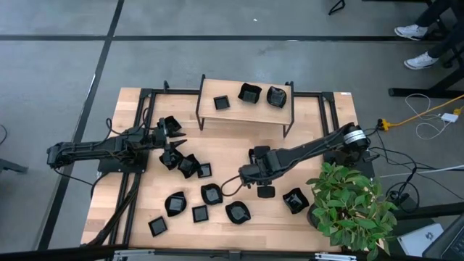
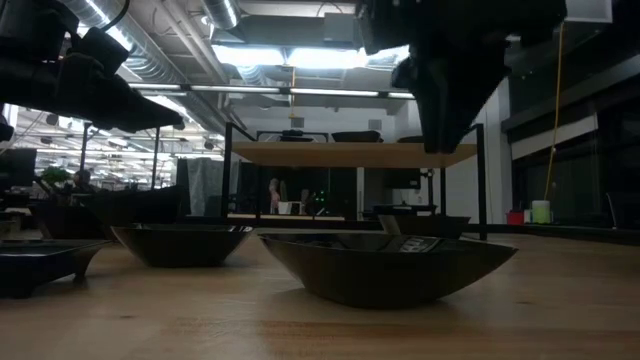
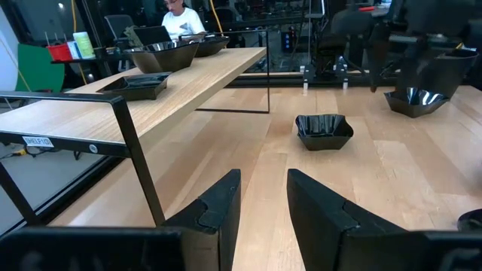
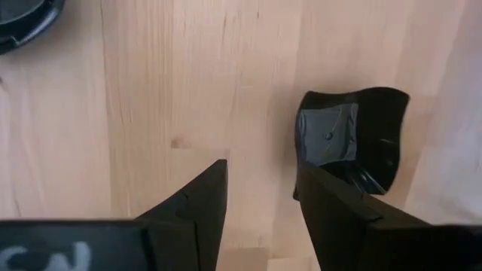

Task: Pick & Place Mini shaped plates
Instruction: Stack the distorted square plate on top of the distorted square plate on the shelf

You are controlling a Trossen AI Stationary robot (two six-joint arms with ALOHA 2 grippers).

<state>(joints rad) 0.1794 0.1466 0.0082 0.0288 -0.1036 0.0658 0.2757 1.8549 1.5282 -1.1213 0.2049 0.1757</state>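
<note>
1. From my feed, the left pincer [image 1: 176, 135] hangs over the left side of the surface [image 1: 319, 145], beside the shelf [image 1: 250, 116]. Its fingers [image 3: 215, 211] are spread with nothing between them.
2. The right pincer [image 1: 250, 177] hovers over the middle of the surface, fingers [image 4: 197, 203] also apart and empty; a wavy-edged plate [image 4: 350, 139] sits just past one fingertip.
3. Three mini plates [image 1: 250, 93] sit on the shelf top.
4. The other plates are loose on the surface: a cluster [image 1: 187, 164] under the left pincer, several [image 1: 210, 193] along the front, one [image 1: 295, 199] near the potted plant [image 1: 351, 206].
5. A person [image 3: 181, 19] sits in the room behind.
</note>
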